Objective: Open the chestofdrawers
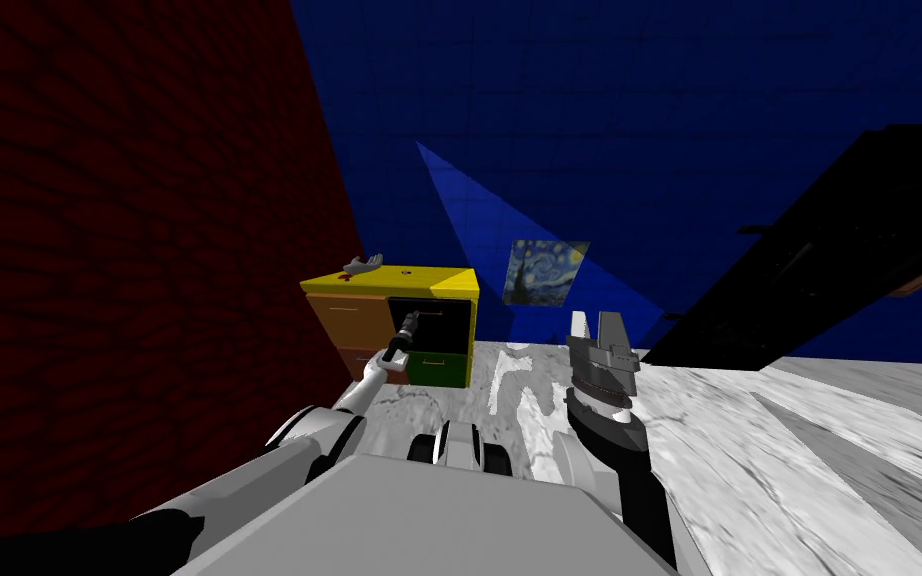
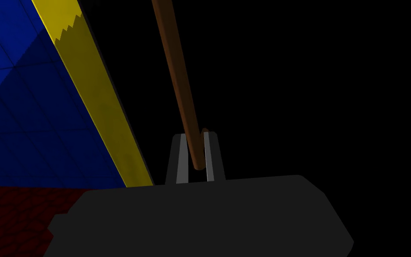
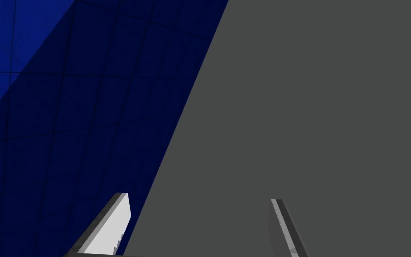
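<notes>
Blue walls (image 1: 649, 100) behind, left jaws pinch the chest (image 1: 389, 280)'s brown handle (image 2: 175, 67).

Blue wall (image 1: 649, 100), red wall (image 1: 99, 250), marbled floor (image 1: 799, 450)

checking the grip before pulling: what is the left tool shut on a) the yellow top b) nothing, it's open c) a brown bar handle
c: in the left wrist view the left tool has both fingers pressed against the sides of the brown bar handle.

The brown handle (image 2: 178, 76) runs off the view's edge; grey thing (image 1: 362, 264) atop the chest (image 1: 404, 281) is too small to name
</notes>
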Tool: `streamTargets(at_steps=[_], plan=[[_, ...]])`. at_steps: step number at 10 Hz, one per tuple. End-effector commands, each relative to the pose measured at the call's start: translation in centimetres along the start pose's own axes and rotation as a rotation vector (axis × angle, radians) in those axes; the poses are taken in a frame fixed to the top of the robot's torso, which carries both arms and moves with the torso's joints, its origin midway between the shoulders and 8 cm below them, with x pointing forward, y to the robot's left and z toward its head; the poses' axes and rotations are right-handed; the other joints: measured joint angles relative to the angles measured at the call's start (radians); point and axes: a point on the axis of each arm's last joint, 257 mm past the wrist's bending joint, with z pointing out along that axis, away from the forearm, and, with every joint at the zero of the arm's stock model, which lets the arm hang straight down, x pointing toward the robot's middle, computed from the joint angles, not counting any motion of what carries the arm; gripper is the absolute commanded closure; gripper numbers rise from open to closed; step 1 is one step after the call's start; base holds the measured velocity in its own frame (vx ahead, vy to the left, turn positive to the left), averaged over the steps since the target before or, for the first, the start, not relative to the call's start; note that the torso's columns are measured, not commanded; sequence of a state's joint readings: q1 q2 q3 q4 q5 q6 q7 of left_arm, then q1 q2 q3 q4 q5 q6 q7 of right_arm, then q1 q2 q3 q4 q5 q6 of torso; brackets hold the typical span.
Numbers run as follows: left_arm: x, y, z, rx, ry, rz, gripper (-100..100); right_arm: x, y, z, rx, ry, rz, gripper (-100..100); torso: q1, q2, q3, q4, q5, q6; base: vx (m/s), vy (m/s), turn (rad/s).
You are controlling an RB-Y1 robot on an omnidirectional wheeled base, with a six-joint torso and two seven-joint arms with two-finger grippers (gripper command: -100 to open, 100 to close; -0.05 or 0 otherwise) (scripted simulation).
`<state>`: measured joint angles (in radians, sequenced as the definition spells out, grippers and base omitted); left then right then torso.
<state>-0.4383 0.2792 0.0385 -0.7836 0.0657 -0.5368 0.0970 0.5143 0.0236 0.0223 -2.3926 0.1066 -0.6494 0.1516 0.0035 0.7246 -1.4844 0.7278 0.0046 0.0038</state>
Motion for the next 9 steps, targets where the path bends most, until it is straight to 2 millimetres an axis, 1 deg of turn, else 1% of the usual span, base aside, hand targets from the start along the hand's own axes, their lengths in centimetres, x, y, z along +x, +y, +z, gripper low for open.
streamTargets(at_steps=[1, 2, 3, 4, 5, 6, 7, 8, 9], plan=[[2.6, 0.9, -2.1, -0.011, 0.03, -0.003, 100, 0.0, 0.0, 0.0, 0.0, 0.0, 0.0, 0, -0.002, 0.0, 0.0, -0.001, 0.0, 0.0, 0.106, 0.061, -0.01], [2.4, 1.0, -2.5, -0.012, 0.028, -0.003, 100, 0.0, 0.0, 0.0, 0.0, 0.0, 0.0, 0, -0.002, -0.002, -0.001, -0.002, 0.0, 0.002, 0.083, 0.044, 0.002], [2.2, 0.8, -3.4, -0.001, 0.025, -0.003, 100, 0.0, 0.0, 0.0, 0.0, 0.0, 0.0, 0, -0.004, -0.002, -0.001, -0.003, 0.0, 0.002, 0.025, 0.015, -0.004], [2.1, 1.0, -3.6, -0.006, 0.024, -0.003, 100, 0.0, 0.0, 0.0, 0.0, 0.0, 0.0, 0, -0.004, 0.0, 0.0, -0.003, 0.0, 0.002, -0.004, -0.006, -0.01], [3.8, 0.5, -4.0, 0.001, 0.039, -0.007, 100, 0.0, 0.0, 0.0, 0.0, 0.0, 0.0, 0, -0.004, 0.001, 0.001, -0.003, 0.001, 0.001, 0.055, 0.015, 0.025], [3.5, 0.4, -4.8, 0.006, 0.035, -0.007, 100, 0.0, 0.0, 0.0, 0.0, 0.0, 0.0, 0, -0.004, -0.002, -0.001, -0.005, 0.001, 0.004, 0.063, 0.035, -0.001], [3.2, 1.1, -5.8, -0.007, 0.03, -0.006, 100, 0.0, 0.0, 0.0, 0.0, 0.0, 0.0, 0, -0.005, -0.002, -0.001, -0.004, 0.001, 0.005, 0.038, 0.027, -0.03], [4.6, 0.2, -6.3, 0.004, 0.039, -0.01, 100, 0.0, 0.0, 0.0, 0.0, 0.0, 0.0, 0, -0.005, -0.001, 0.0, -0.005, 0.001, 0.003, 0.064, 0.036, 0.013], [4.4, -0.3, -6.8, 0.017, 0.036, -0.01, 100, 0.0, 0.0, 0.0, 0.0, 0.0, 0.0, 0, -0.005, -0.003, -0.001, -0.005, 0.001, 0.006, 0.064, 0.037, -0.002]])
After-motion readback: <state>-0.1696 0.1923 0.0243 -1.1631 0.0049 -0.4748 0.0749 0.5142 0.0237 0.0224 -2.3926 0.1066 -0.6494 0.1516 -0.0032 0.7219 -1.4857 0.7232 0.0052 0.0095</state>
